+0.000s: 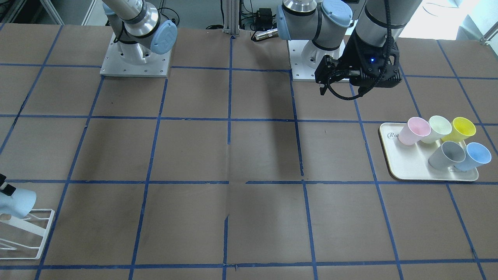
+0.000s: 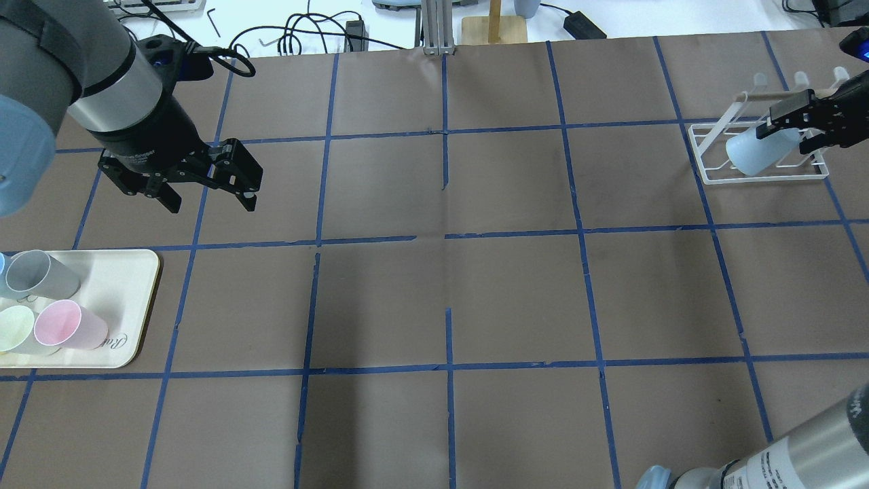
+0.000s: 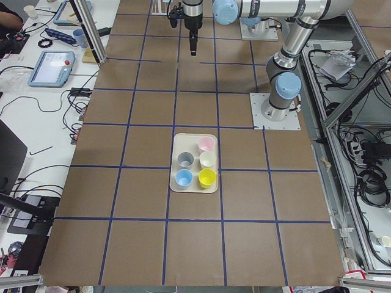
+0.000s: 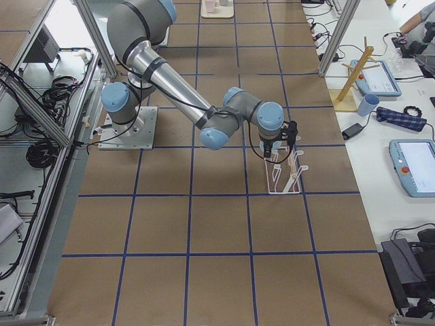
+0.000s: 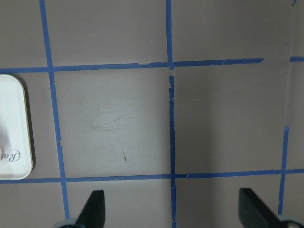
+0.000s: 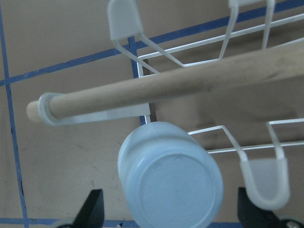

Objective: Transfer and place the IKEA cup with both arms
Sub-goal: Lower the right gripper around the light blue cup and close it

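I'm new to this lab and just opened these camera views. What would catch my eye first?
Five pastel cups cluster on a cream tray at the left-arm end of the table, and the left gripper hangs open over bare surface nearby. At the opposite end, the right gripper is open over a light-blue cup resting on a white wire rack.

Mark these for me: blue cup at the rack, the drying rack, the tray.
IKEA cup point(image 2: 752, 156): overhead view, side wall.
drying rack point(image 2: 767, 179): overhead view, base wire.
tray point(image 1: 408, 164): front-facing view, bare floor.
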`<state>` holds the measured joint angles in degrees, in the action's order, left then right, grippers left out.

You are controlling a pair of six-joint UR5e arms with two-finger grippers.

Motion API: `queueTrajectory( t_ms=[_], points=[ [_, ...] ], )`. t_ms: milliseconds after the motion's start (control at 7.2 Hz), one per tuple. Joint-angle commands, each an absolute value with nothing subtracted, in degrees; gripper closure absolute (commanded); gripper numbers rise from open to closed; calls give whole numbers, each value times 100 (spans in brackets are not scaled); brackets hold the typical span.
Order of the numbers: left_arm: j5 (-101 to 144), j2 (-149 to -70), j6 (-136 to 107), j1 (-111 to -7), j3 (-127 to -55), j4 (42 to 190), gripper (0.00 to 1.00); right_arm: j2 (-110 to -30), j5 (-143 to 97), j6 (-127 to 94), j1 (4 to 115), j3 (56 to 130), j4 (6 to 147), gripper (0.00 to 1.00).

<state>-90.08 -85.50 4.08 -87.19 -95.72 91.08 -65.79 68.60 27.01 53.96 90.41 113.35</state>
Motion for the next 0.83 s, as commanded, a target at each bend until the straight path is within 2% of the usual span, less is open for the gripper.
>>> queueTrajectory(
  t_ms=[0, 139, 278, 417, 694],
  points=[
    [-9000, -8578, 369, -8719, -9589, 9105, 0, -6557, 6855, 2663, 5396, 9044, 11417, 0],
    [-9009, -8578, 360, -8719, -9589, 9114, 0, -6557, 6855, 2654, 5396, 9044, 11417, 3],
    [-8991, -8578, 352, -8719, -9580, 9114, 0, -6557, 6847, 2532, 5396, 9053, 11408, 13],
    [-9009, -8578, 343, -8719, -9580, 9114, 0, -6574, 6847, 2470, 5405, 9044, 11408, 19],
    [-9061, -8578, 334, -8719, -9580, 9105, 0, -6565, 6847, 2470, 5405, 9044, 11417, 27]
  ],
)
